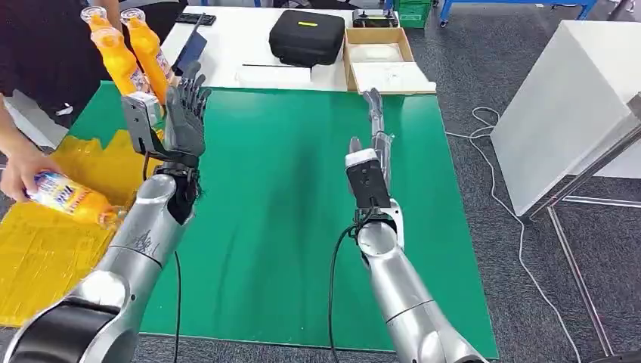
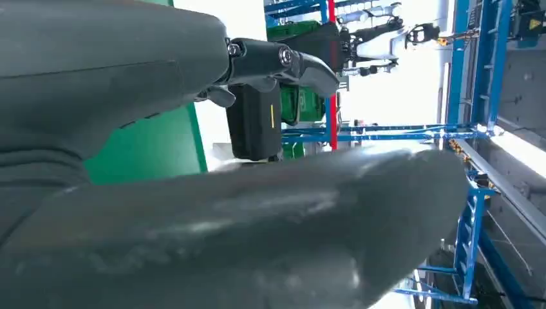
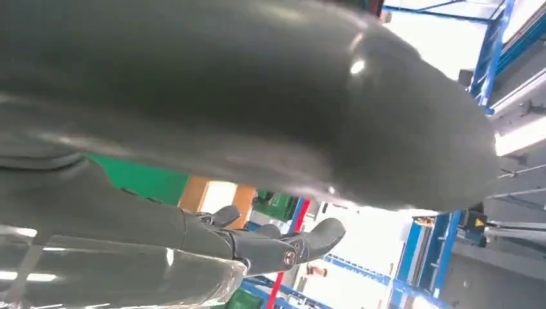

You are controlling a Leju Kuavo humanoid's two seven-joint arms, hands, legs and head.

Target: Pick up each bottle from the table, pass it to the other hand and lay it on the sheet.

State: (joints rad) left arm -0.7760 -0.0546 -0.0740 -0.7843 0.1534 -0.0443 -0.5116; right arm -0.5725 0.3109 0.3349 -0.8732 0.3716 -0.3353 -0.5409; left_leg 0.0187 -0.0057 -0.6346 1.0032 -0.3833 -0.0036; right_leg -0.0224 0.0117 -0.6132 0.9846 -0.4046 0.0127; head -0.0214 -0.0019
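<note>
Left hand (image 1: 185,113) raised over the far-left part of the green table mat (image 1: 302,227), fingers apart and upright, holding nothing; in the left wrist view the same hand (image 2: 283,64) seen with dark fingers stretched out. Right hand (image 1: 376,132) raised over the mat right of centre, fingers straight and pointing far, holding nothing; fingers (image 3: 283,248) extended in the right wrist view. Three orange-drink bottles (image 1: 128,53) standing tilted together at the far-left corner, just behind the left hand, clear caps on top and labels too blurred to read. Yellow sheet (image 1: 45,242) spread on the near left of the mat. Fourth orange bottle (image 1: 72,199) lying on its side over the sheet, gripped by a person's hand (image 1: 19,170) from the left edge; blue-and-white label, writing not legible. On the white table beyond the mat: black zip case (image 1: 306,36) with a small yellow tag, open cardboard box (image 1: 378,49), keyboard (image 1: 195,18). White cable (image 1: 499,204) trailing on the grey floor at the right
</note>
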